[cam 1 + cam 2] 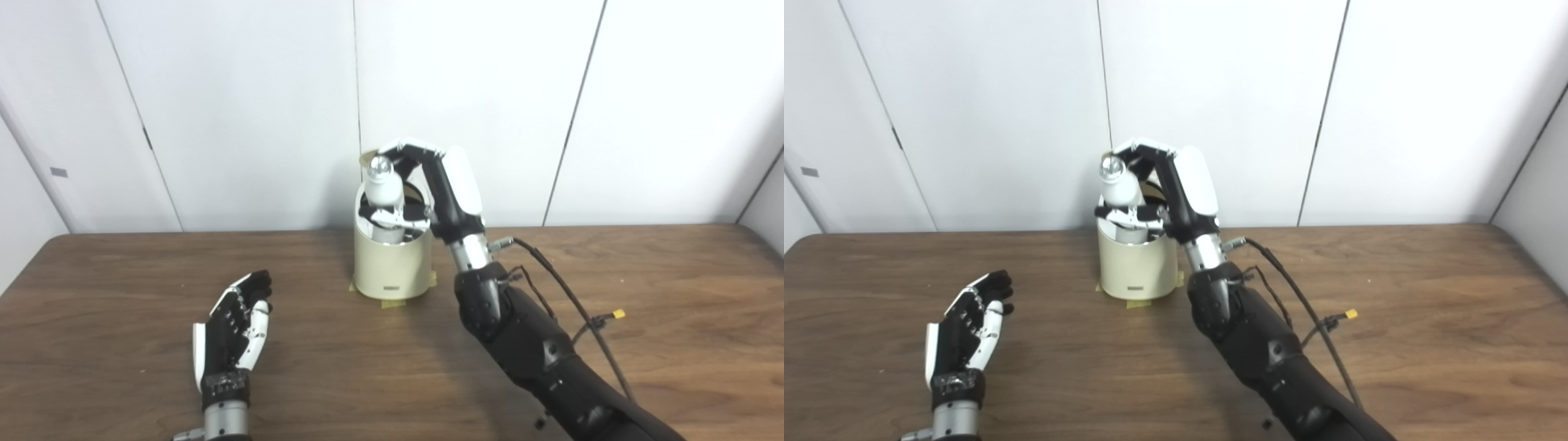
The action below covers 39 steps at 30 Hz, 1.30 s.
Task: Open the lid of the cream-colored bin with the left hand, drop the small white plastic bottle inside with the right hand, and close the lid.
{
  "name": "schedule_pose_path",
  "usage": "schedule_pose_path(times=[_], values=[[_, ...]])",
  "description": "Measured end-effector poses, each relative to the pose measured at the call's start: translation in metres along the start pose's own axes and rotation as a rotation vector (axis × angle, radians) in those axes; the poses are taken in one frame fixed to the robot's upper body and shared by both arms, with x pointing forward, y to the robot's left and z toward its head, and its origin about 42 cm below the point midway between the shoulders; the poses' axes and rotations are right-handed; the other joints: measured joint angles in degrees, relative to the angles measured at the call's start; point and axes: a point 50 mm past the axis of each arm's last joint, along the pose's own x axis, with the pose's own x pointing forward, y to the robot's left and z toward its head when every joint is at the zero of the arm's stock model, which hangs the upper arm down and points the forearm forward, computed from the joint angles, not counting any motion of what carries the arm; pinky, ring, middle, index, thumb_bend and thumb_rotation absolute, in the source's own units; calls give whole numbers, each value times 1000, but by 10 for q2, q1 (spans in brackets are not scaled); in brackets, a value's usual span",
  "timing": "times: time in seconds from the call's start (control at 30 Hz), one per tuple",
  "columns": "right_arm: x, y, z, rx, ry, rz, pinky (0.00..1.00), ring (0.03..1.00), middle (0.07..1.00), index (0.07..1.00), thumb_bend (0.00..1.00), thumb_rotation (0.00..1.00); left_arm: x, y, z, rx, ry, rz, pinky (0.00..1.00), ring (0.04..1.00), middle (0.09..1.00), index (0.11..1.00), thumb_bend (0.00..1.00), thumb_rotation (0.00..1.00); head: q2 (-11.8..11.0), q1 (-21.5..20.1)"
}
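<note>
R hand (429,190) grips white bottle (383,187), silvery top, over bin (392,263) below; L hand (236,331) half-closed, empty.

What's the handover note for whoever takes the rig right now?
Right robot hand: shut on the small white bottle, holding it over the open mouth of the cream bin.
Left robot hand: half-closed, empty, low over the table, left of the bin.
Bin: at the table's back edge, on tape patches. Lid is up behind the bottle.
Done: lid opened, bottle brought to the opening.
Left: release the bottle inside, withdraw, close the lid.
</note>
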Motion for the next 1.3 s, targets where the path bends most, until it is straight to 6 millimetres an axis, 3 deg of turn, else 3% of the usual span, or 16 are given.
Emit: schedule_pose_path(times=[0.5, 1.3], values=[[2, 3, -2, -89, -99, 3, 345, 411, 522, 489, 514, 0, -2, -3, 0, -4, 2, -7, 693, 758, 749, 737, 165, 425, -3, 3], [2, 3, -15, -157, -109, 15, 312, 401, 528, 493, 514, 0, -4, -7, 1, -12, 4, -7, 696, 761, 751, 736, 177, 468, -4, 8]])
